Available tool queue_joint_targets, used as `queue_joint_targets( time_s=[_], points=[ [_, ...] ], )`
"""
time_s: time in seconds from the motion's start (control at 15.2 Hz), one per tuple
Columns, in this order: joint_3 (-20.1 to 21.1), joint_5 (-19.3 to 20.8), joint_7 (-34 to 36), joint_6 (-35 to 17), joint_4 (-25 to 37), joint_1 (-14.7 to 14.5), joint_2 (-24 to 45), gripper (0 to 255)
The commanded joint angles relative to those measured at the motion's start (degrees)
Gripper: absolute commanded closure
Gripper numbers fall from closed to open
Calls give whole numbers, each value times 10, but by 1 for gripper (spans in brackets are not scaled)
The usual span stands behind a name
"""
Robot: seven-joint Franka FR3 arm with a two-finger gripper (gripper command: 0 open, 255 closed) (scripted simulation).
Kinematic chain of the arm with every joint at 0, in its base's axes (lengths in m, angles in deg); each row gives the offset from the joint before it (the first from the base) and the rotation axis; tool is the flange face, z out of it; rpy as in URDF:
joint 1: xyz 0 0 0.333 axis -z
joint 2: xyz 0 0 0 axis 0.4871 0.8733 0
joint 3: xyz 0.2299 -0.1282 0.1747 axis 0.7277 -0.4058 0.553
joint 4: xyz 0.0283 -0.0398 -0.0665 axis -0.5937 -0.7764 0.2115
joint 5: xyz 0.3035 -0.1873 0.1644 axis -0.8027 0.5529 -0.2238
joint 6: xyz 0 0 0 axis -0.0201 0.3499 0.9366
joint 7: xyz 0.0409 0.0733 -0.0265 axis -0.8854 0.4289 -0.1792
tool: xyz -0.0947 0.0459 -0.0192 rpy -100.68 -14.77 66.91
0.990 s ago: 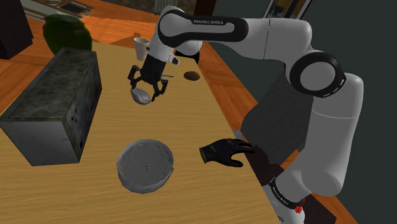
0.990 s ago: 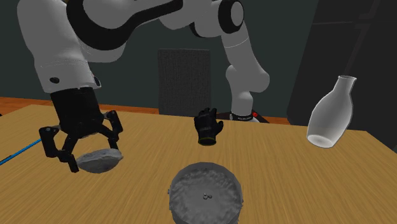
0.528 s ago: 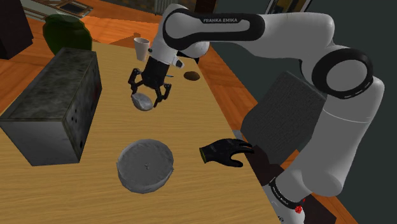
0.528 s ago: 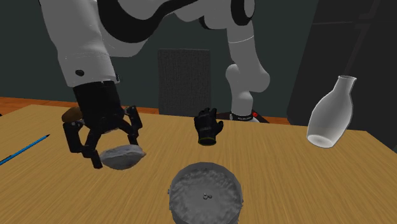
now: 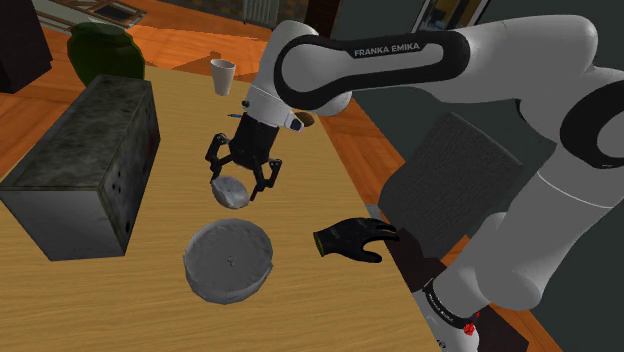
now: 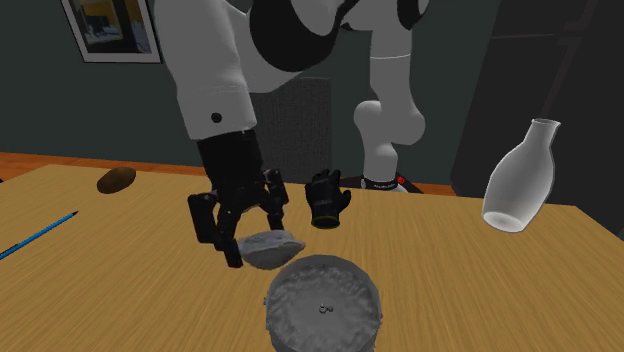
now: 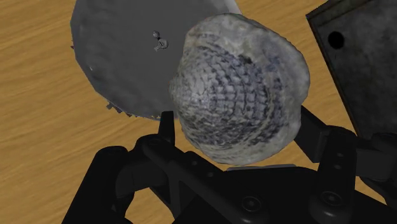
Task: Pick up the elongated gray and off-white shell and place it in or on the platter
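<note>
Moved: your hand, clasping the shell, has travelled to the platter.
Over it: seemingly only partly.

The hand has carried the shell (clear of the table) closer, now just beside the platter.

Bare table separates the platter from the dark box and black glove flanking it.

Shoulder view behind arm — second faces it; both share platter.
</note>
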Motion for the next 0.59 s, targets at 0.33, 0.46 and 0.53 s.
queue_joint_targets(
  time_s=[0.33, 0.46, 0.53],
  points=[
    [28, -33, 23, -52, -91, -28, -58, 255],
    [29, -34, 18, -66, -100, -29, -51, 255],
    [29, -35, 16, -73, -103, -29, -48, 255]
  ],
)
